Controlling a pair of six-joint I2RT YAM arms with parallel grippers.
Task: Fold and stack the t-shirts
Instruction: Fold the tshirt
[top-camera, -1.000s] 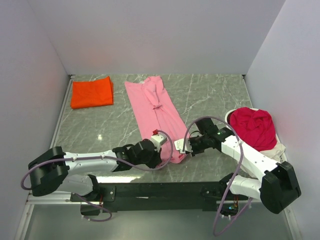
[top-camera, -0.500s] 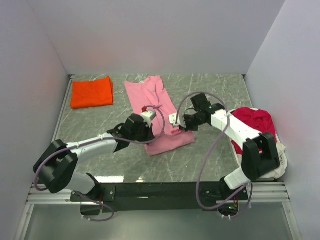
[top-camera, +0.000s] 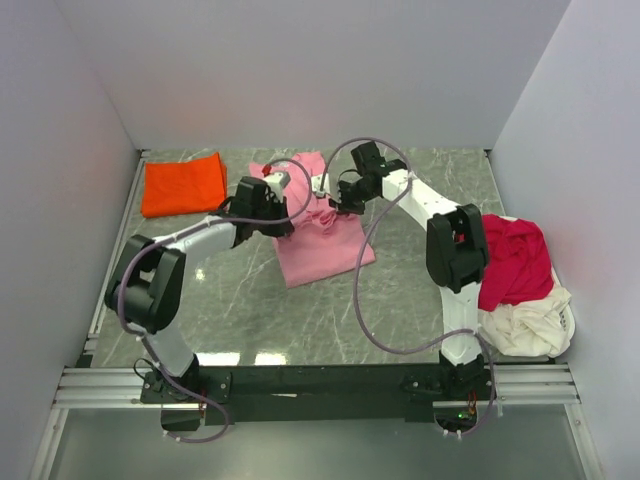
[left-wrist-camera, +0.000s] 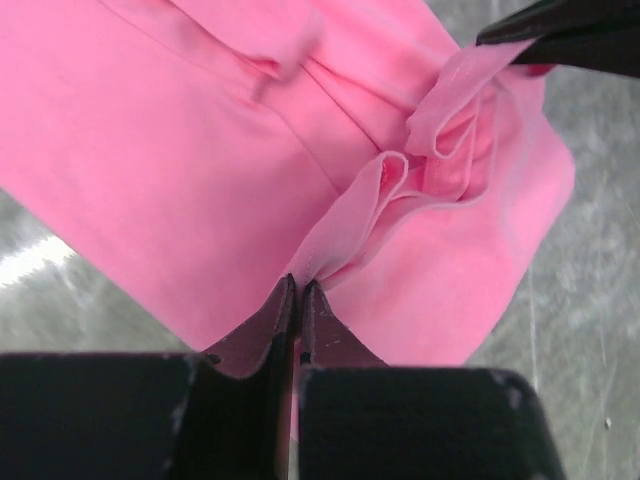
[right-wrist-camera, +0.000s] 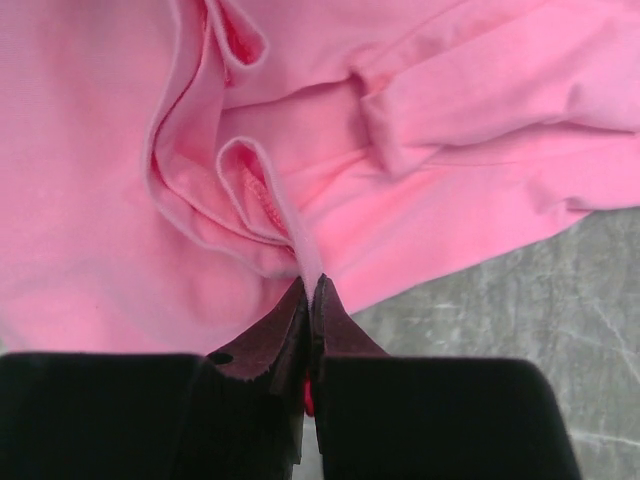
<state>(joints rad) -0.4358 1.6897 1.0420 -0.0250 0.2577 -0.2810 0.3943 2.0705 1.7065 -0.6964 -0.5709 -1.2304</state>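
Light pink soft-cloth t-shirt (top-camera: 322, 248) lay mid-table on the grey marbled tabletop (top-camera: 410, 290). Its near half was flat, and its far part was gathered into loose ridged folds.

Left gripper (left-wrist-camera: 297, 290): fingers pressed together, pinching a thin raised fold of the pink cloth at its edge.

Right gripper (right-wrist-camera: 308, 285): fingers likewise pressed together, pinching a narrow hem edge of the same shirt.

Both grippers sat over the middle of the shirt, near each other, left one on the left side and right one on the right.

Bright orange-red tee, folded square (top-camera: 183, 186), lay flat at the far left corner, well apart from the pink one.

Crimson tee (top-camera: 515, 258) was crumpled at the right edge, resting partly on a bunched cream tee (top-camera: 530, 325).
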